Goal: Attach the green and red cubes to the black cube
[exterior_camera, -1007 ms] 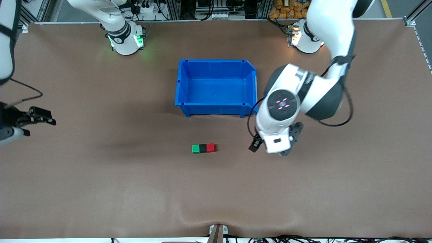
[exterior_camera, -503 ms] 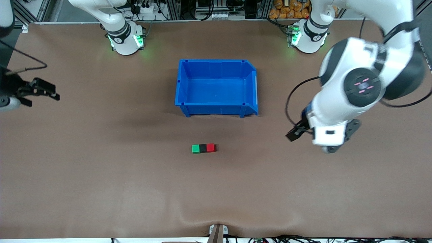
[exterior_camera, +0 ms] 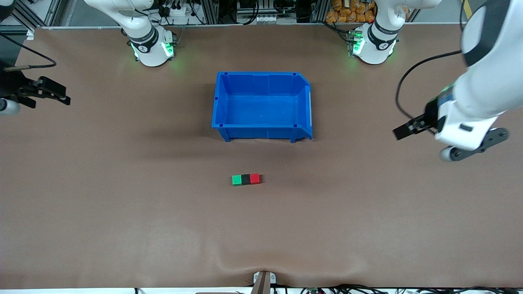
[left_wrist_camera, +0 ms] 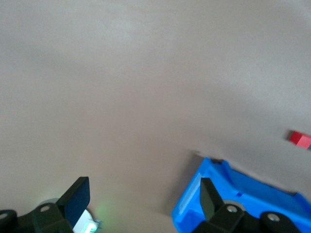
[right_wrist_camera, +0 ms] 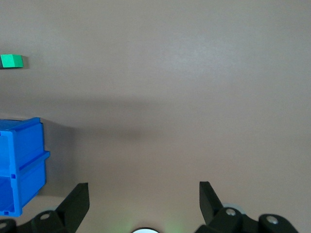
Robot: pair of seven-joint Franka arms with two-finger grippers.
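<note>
We are seeing the black cube sitting on the surface touching the green cube and red cube, nearer the camera than the blue bin, while the left pincer and right pincer are hanging released, well apart.

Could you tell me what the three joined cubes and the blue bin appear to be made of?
Green cube, black cube, red cube: probably hard plastic or painted wood; flat, even colour, crisp edges, no shine, so the look leaves it open.
Blue bin: most likely moulded plastic; uniform glossy blue with ribbed walls and a stepped rim.
</note>
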